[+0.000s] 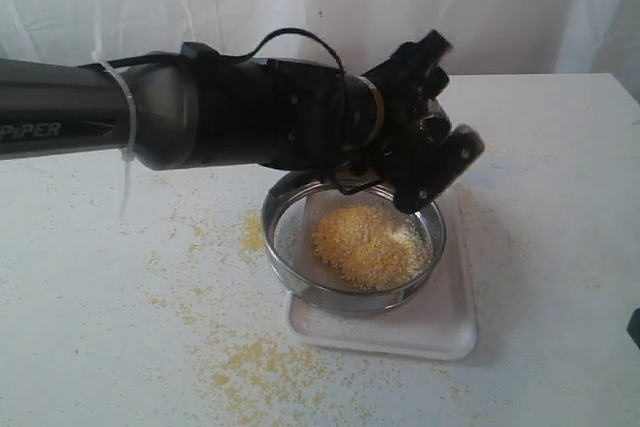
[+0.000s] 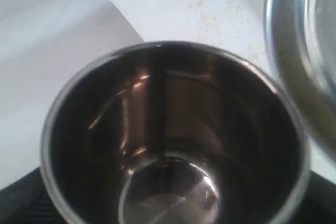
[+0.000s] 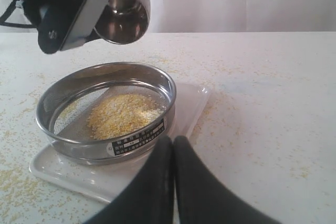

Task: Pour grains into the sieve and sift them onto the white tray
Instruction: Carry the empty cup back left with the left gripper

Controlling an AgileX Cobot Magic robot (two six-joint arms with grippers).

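Left tool is clamped on an empty steel cup, tilted above the sieve at its 12 o'clock edge. The grains lie heaped in the sieve, which sits on the white tray. Loose granules dot the surface around the tray's 8 o'clock. Right tool has its fingers pressed together, holding nothing

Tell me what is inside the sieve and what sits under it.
Inside the sieve lies a loose heap of yellow grains. Under it sits the white tray; its middle is covered by the sieve, so any sifted grains there cannot be seen.
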